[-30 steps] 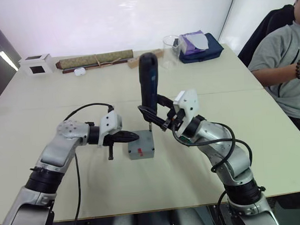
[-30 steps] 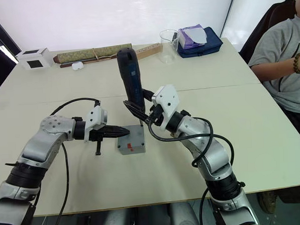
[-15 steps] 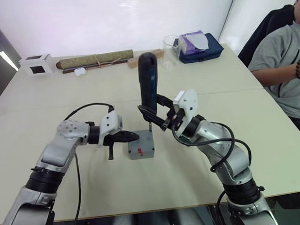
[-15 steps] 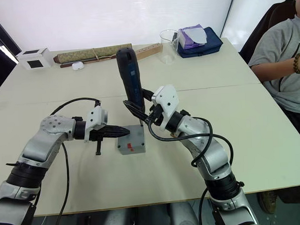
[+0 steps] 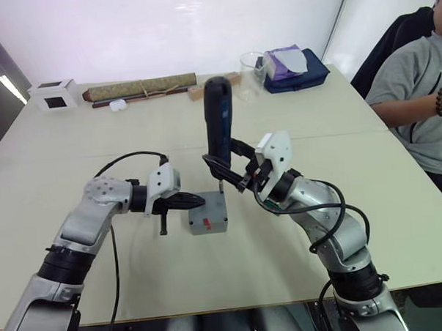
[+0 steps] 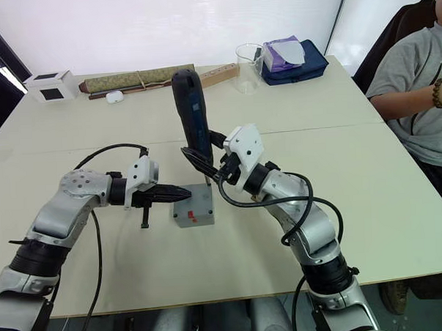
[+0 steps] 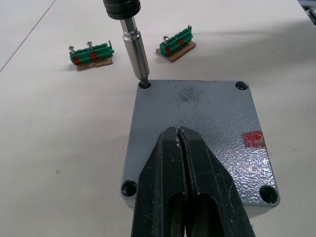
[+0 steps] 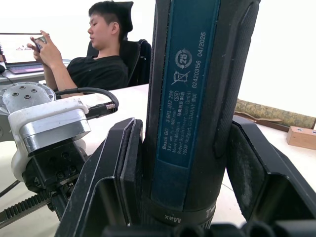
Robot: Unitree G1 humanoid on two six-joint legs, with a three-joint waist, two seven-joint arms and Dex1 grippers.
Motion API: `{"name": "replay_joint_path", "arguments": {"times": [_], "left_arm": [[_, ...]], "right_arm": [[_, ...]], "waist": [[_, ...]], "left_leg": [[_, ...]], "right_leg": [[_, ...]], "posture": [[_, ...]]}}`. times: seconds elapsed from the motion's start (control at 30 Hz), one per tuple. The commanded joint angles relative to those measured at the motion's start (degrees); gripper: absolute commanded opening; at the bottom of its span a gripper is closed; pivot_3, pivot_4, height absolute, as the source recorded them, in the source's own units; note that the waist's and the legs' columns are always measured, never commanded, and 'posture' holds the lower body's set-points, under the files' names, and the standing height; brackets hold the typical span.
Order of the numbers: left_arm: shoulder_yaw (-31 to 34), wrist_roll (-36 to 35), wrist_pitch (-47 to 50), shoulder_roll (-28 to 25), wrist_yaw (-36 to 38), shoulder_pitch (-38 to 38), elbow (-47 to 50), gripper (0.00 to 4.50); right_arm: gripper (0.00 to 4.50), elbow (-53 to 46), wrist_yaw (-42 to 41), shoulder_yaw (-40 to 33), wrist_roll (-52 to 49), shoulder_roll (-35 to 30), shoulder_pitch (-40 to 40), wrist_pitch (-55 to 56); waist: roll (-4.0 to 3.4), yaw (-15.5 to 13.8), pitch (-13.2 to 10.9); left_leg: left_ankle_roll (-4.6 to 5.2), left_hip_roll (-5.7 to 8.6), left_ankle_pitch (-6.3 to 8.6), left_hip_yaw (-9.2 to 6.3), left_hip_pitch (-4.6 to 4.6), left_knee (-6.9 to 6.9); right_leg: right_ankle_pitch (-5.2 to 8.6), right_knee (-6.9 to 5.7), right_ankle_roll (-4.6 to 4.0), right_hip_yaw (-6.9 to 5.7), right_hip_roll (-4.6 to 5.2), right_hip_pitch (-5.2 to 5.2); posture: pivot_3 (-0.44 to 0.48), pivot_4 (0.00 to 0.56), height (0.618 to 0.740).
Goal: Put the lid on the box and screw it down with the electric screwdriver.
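Lid [image 7: 197, 128] hides the box beneath it; the left gripper [image 7: 180, 143], fingers closed empty, presses on top. The right gripper [image 5: 232, 169] clamps the electric screwdriver [image 5: 218, 125] upright, its bit tip sunk out of sight in a corner hole.

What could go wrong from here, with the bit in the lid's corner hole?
1. The dark navy electric screwdriver stands tall in the right gripper, its thin metal bit seated in one corner hole; a slight tilt could make it slip out and scratch the flat grey lid.
2. The left gripper, shut, only presses on the lid; driving torque might turn the small grey box on the table.
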State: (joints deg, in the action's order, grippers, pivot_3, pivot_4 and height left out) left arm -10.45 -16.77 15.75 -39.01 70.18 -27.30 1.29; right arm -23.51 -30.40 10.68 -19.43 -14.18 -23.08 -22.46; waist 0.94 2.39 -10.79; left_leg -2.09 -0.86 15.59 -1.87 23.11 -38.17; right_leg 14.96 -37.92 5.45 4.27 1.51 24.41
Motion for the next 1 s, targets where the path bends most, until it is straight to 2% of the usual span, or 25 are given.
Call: {"name": "replay_joint_path", "arguments": {"times": [0.03, 0.3, 0.5, 0.7, 0.83, 1.0], "left_arm": [[-1.4, 1.4, 0.4, 0.0, -0.1, 1.0, 0.4, 0.00], [-2.0, 1.6, 0.4, 0.1, -0.2, 1.7, 0.8, 0.00], [-2.8, 2.3, 0.5, 0.4, -0.3, 2.6, 0.9, 0.00], [-3.5, 3.9, -0.4, 0.2, -0.1, 3.4, -0.5, 0.00], [-3.6, 4.5, -1.1, 0.1, 0.0, 3.7, -1.3, 0.00], [-3.8, 4.7, -1.3, 0.0, 0.0, 4.1, -2.0, 0.00]], "right_arm": [[2.07, -1.6, -1.6, 0.6, 0.2, -1.3, 1.1, 0.6], [2.07, 1.0, -1.7, 1.8, 1.7, -1.7, 3.3, 0.4], [2.07, 2.1, -1.3, 2.8, 1.5, -2.3, 4.1, -4.3], [2.07, 2.5, 0.6, 3.3, 1.5, -2.2, 3.8, -11.0], [2.07, 3.9, 2.0, 4.4, 3.4, -2.6, 2.6, -13.1], [2.07, 4.7, 3.9, 4.7, 3.8, -2.0, 1.9, -15.1]], "waist": [[0.00, 0.0, 0.0], [0.01, 0.0, 0.1], [0.01, 0.1, 0.3], [0.04, 0.1, 1.3], [0.03, 0.1, 1.6], [0.10, 0.1, 2.2]], "left_leg": [[0.00, 0.00, 0.00, 0.00, 0.00, 0.00], [0.00, 0.00, 0.00, 0.01, -0.17, 0.00], [0.01, -0.01, 0.01, 0.00, -0.95, 0.15], [0.03, -0.03, 0.02, 0.00, -1.10, 0.23], [0.04, -0.03, 0.04, 0.02, -1.77, 0.52], [0.04, -0.04, 0.04, 0.00, -1.92, 0.89]], "right_leg": [[0.00, 0.00, 0.00, 0.00, 0.00, 0.00], [0.01, 0.00, 0.00, 0.00, -0.01, -0.17], [0.07, 0.22, -0.05, 0.00, -0.02, -1.01], [0.12, 0.30, -0.10, 0.00, -0.03, -1.14], [0.34, 0.57, -0.25, 0.01, -0.01, -1.76], [0.52, 0.71, -0.39, 0.01, -0.01, -1.82]], "posture": [[0.000, 0.150, 0.736], [0.000, 0.150, 0.736], [0.000, 0.150, 0.736], [0.000, 0.150, 0.736], [0.000, 0.150, 0.736], [0.000, 0.150, 0.736]]}}
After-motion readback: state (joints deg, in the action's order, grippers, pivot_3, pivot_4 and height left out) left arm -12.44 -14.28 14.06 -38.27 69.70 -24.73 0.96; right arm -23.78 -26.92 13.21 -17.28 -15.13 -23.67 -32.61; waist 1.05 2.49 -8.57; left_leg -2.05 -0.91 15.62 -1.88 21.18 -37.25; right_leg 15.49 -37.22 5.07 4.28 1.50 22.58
